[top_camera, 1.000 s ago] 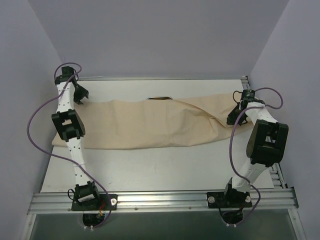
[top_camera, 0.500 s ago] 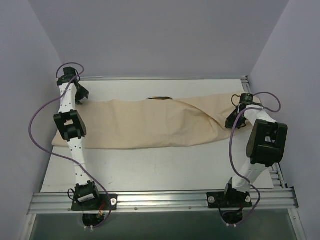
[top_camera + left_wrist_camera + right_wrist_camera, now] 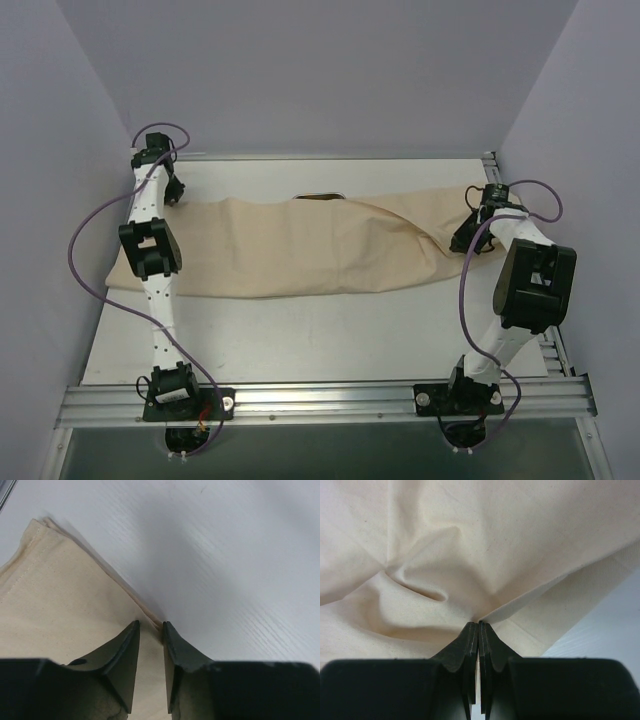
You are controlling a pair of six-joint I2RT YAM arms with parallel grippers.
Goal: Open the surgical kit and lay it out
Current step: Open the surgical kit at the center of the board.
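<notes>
The beige cloth wrap (image 3: 300, 250) lies stretched across the table from left to right. A sliver of the shiny steel tray (image 3: 320, 197) peeks out at the wrap's far edge. No scissors, forceps or tweezers are in view. My left gripper (image 3: 172, 192) is at the wrap's far left corner. In the left wrist view its jaws (image 3: 150, 625) stand a narrow gap apart, straddling the hem of the flat cloth (image 3: 60, 605). My right gripper (image 3: 464, 236) is at the wrap's right end, shut (image 3: 478, 623) on a raised fold of the cloth (image 3: 470, 540).
The white table (image 3: 320, 340) has a metal rail (image 3: 320, 400) along its near edge, where both arm bases are bolted. Grey walls close in the left, back and right sides. Purple cables loop beside both arms.
My left arm has swung right and its gripper now sits over the wrap's far left corner. The right gripper has shifted only slightly and still pinches the cloth.
</notes>
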